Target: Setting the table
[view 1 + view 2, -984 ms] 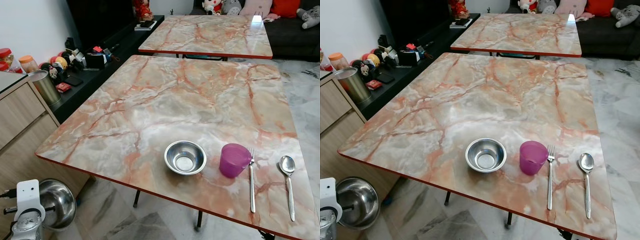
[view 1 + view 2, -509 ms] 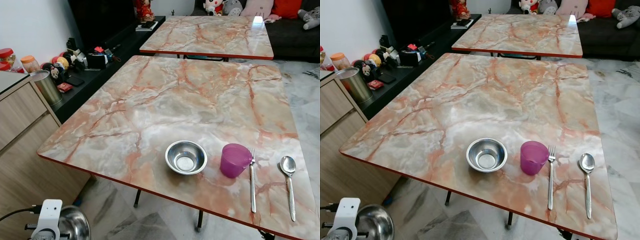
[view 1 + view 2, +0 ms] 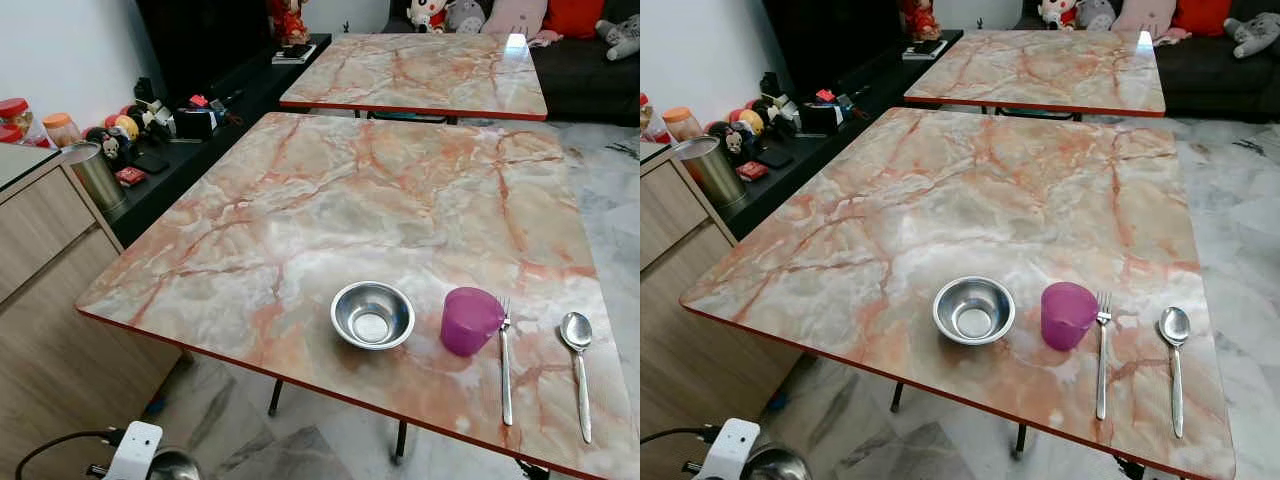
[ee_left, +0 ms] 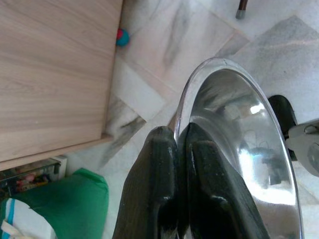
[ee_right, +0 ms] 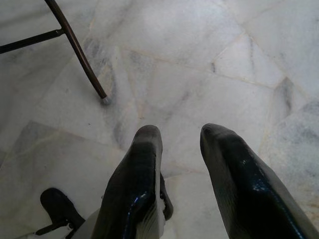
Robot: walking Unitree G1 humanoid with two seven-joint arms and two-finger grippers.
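Observation:
On the near marble table stand a small steel bowl and a purple cup, with a fork and a spoon to their right. My left gripper is shut on the rim of a second, larger steel bowl, held low over the floor beside the table's near left corner; that bowl's edge peeps in at the bottom of the head view. My right gripper hangs open above the marble floor with nothing between its fingers.
A wooden cabinet stands at the left, close to the table's corner. Behind it a low black shelf carries a metal canister and small items. A second marble table and a sofa lie beyond.
My left arm with the larger steel bowl has sunk lower and shifted right, now nearly out of the head views. The table things have not moved.

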